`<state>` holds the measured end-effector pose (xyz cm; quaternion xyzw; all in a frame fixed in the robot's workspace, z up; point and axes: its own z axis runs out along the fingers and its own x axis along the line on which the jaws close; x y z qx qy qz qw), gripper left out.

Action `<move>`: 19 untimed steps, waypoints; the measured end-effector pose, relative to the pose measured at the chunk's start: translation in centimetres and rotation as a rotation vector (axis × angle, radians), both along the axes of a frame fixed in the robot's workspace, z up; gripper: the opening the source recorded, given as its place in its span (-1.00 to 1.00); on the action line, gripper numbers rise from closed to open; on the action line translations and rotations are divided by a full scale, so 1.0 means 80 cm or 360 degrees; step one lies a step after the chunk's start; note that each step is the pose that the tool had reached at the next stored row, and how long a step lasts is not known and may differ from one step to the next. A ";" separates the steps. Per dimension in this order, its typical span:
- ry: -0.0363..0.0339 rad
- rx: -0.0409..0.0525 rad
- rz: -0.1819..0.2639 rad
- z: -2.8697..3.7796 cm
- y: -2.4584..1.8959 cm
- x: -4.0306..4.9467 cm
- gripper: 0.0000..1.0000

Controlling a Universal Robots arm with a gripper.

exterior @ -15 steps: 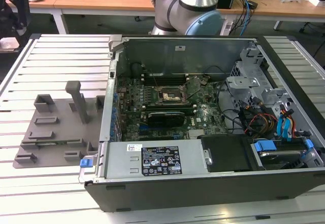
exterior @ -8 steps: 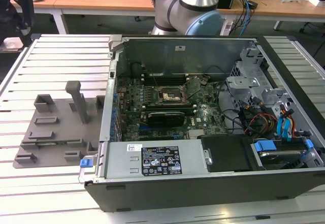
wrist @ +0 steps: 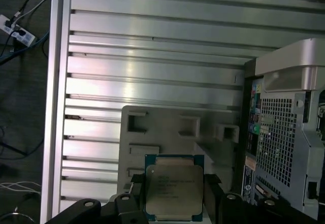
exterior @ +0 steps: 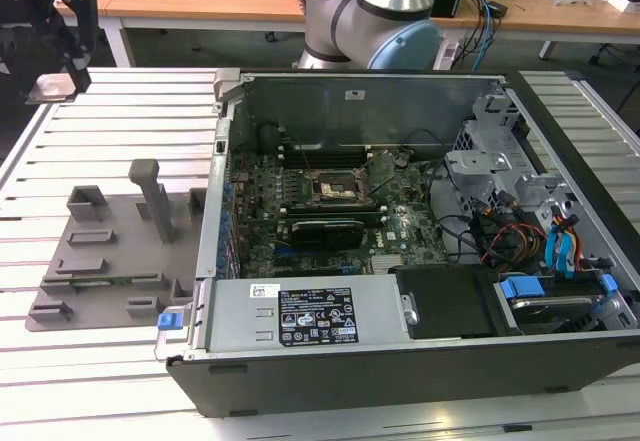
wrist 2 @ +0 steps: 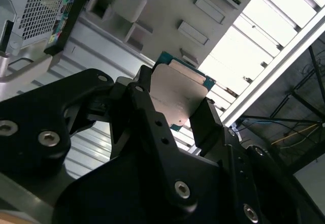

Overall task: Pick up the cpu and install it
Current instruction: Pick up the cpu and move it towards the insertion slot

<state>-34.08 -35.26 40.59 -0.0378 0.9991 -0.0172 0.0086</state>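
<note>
The gripper (wrist 2: pixel 177 104) is clenched on the cpu (wrist 2: pixel 179 94), its two black fingers pressing opposite edges of the chip. The cpu hangs over the slatted desk (wrist: pixel 152 46) near the grey fixture plate (wrist: pixel 167 120), at the exterior view's far left, well apart from the open computer case (exterior: pixel 400 361).

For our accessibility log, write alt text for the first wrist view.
The gripper holds the cpu, silver-grey top facing the camera, between its two black fingers. Beyond it a grey moulded fixture plate lies on a slatted aluminium table, with the perforated rear panel of a computer case beside the plate.
</note>
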 end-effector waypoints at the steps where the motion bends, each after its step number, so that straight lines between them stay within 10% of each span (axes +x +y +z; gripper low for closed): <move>1: 0.0000 0.0000 0.0000 0.0000 0.0000 0.003 0.10; 19: 0.0000 0.0000 0.0000 0.0000 0.0000 0.072 0.10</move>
